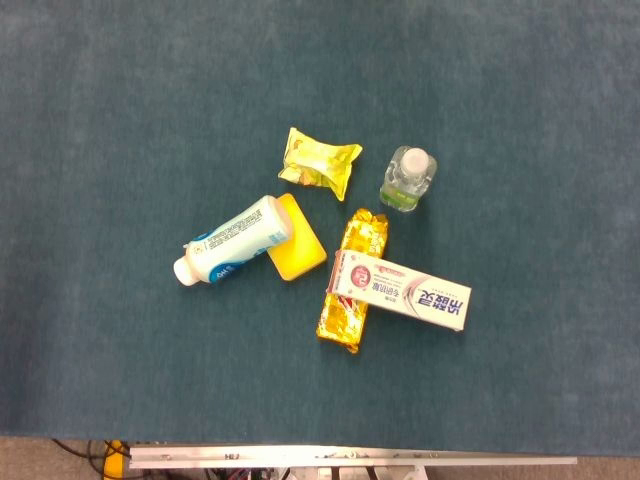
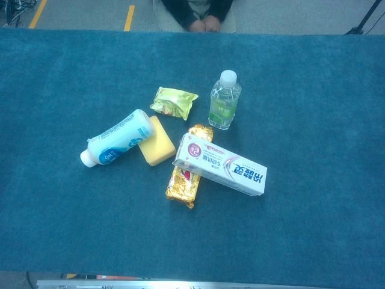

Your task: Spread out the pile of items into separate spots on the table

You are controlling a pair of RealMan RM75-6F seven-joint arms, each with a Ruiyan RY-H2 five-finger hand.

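Head view and chest view both leave out the robot's left hand and right hand, so I cannot tell whether either is spread, pressed together or pinching anything, and no place can be given relative to them. On the blue counter [image 1: 120, 120] the pile sits near the middle. A toothpaste box [image 1: 402, 291] lies across the top of a gold foil packet [image 1: 352, 280], touching it. Just beside these, a yellow sponge [image 1: 296, 238] lies flat with a white and blue bottle [image 1: 231, 240] on its side resting against it, cap pointing away from the pile. A yellow snack packet [image 1: 320, 158] lies slightly apart beyond the sponge. A small clear water bottle [image 2: 224, 100] stands upright near the foil packet's far end. At the counter's far edge in the chest view, a seated person's clasped hands [image 2: 203, 25] show.
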